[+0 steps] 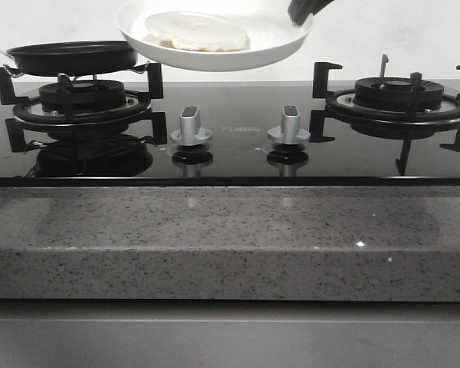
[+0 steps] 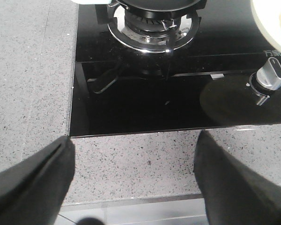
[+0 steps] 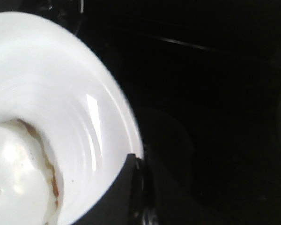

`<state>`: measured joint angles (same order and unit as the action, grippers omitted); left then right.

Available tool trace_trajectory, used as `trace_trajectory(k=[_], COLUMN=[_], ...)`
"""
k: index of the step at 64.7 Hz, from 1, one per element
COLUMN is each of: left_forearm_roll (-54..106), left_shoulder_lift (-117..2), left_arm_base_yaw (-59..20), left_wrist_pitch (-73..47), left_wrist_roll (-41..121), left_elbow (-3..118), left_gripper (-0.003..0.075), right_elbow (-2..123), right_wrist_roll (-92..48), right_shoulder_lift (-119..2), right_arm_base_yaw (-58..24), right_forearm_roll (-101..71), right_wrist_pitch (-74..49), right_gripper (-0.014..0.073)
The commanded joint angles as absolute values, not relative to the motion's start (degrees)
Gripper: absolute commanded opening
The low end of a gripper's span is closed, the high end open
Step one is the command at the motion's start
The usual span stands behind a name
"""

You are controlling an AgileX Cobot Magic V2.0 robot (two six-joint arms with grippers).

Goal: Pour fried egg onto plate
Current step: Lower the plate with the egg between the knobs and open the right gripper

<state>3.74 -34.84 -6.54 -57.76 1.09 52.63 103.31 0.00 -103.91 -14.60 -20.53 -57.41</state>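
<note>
Left burner [image 1: 80,103] occupied by the frying pan [image 1: 73,57]. The plate [image 1: 280,47] hangs over the hob centre, overlapping the pan's rim. Two knobs [image 1: 191,126] project below it. Right burner [image 1: 399,96] unobstructed above; front counter [image 1: 230,238] bare.

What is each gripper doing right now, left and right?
Left gripper: open, empty, over the counter edge.
Right gripper: shut on the plate rim, the fried egg lying on it.
</note>
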Motion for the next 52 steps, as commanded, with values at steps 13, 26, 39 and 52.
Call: trace_trajectory(k=[13,26,39,52], left_forearm_roll=[3.9,3.9,3.9,3.9], left_shoulder_lift=[-35.0,-35.0,-35.0,-35.0], left_arm_base_yaw=[-7.1,-7.1,-7.1,-7.1], left_wrist_pitch=[-54.1,-54.1,-54.1,-54.1], left_wrist_roll=[0.5,0.5,0.5,0.5], left_elbow=[53.9,53.9,53.9,53.9], left_gripper=[0.0525,0.0525,0.0525,0.0525], right_elbow=[117.1,118.1,119.4,119.7], right_wrist_roll=[12.8,18.6,19.1,19.1], right_shoulder_lift=[-111.9,-116.5,-117.4,-117.3], right_arm_base_yaw=[-14.4,-13.6,-12.4,-11.8], right_forearm_roll=[-17.0,-16.9,-16.6,-16.7], right_wrist_pitch=[-57.8,-57.5,-58.8,-60.8], right_gripper=[-0.0057,-0.0055,0.0059,0.0295])
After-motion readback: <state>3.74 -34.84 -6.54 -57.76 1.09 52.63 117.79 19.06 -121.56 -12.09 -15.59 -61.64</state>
